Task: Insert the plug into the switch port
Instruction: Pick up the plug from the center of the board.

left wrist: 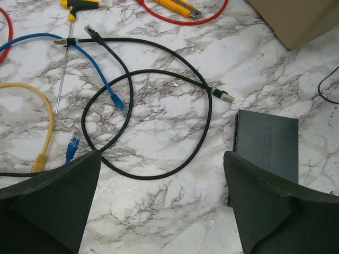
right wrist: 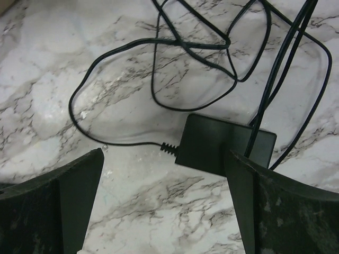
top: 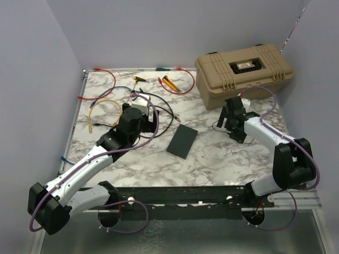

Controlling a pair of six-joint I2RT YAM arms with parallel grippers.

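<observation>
the left claw [left wrist: 161, 156], wide open and empty, is nearer the plug [left wrist: 225, 96], which lies ahead-right on the table [left wrist: 175, 211], tip just beside the switch [left wrist: 270, 145]; the right claw [right wrist: 164, 154] gapes empty over the power adapter [right wrist: 212, 140].

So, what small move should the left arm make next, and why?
Probably: lower the left fingers over the plug of the black cable and close on it. The fingers stand open and empty, and this plug lies free, close to the switch but not touching it, so it must be picked up first.
</observation>
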